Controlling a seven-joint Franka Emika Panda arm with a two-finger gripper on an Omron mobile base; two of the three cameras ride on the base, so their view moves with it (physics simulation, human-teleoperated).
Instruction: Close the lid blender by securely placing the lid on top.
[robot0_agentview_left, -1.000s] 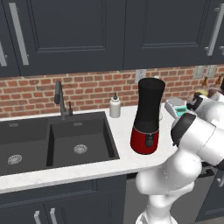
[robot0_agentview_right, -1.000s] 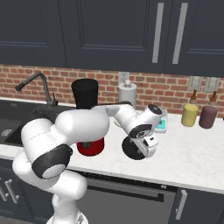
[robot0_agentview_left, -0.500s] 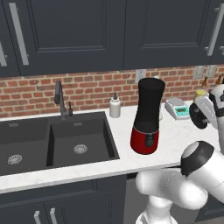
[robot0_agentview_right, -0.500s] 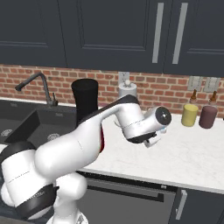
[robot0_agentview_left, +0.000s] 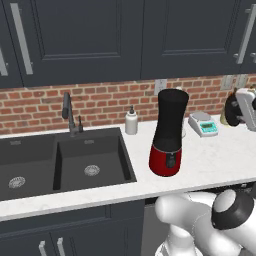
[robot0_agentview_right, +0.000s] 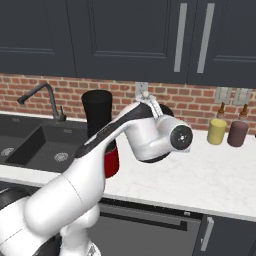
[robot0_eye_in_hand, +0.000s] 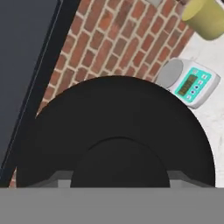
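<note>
Standing upright on the white marble tabletop (robot0_agentview_left: 210, 160), just right of the sink: tall blender (robot0_agentview_left: 168, 132) with a matte black jar widening upward and a rounded glossy red base bearing a dark front button. Jar top sitting open, uncapped. Hovering well clear of the tabletop, right of the blender near the brick wall: small round black lid (robot0_eye_in_hand: 116, 131) with a raised centre knob, turned broad face toward the hand camera, tilted rather than level.

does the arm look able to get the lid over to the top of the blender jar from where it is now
Probably yes. The lid sits up at the gripper, off to the blender's right above the counter, and the jar's open top has nothing over it below the cabinets, so the way across looks free.
</note>
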